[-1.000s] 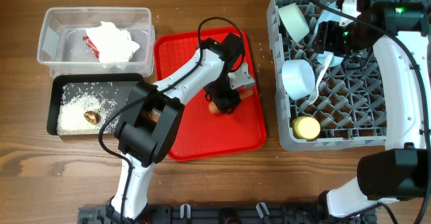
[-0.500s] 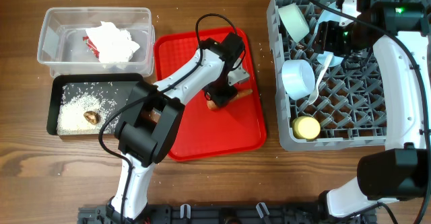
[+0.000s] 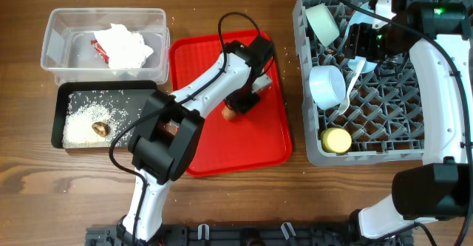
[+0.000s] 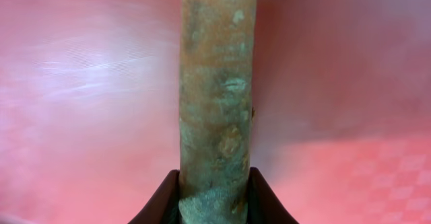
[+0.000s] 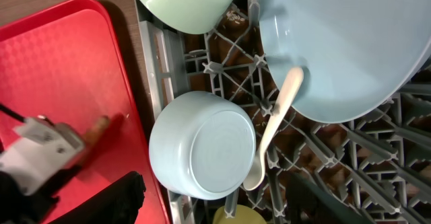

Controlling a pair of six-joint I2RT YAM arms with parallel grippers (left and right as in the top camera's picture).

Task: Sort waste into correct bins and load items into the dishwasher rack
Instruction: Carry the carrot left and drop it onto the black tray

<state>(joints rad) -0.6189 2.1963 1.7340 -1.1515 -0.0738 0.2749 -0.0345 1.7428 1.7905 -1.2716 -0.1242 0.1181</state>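
On red tray (image 3: 214, 150) | left claw (image 4: 214, 198) pinching small orange carrot (image 4: 215, 83), ends cropped | right claw (image 5: 219, 200) wide

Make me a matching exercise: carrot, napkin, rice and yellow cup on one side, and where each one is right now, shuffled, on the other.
Things:
1 carrot
2 napkin
3 rice
4 yellow cup

Places:
A black tray
B dishwasher rack
C gripped by the left pincer
D clear tub

Pairs: 1-C, 2-D, 3-A, 4-B
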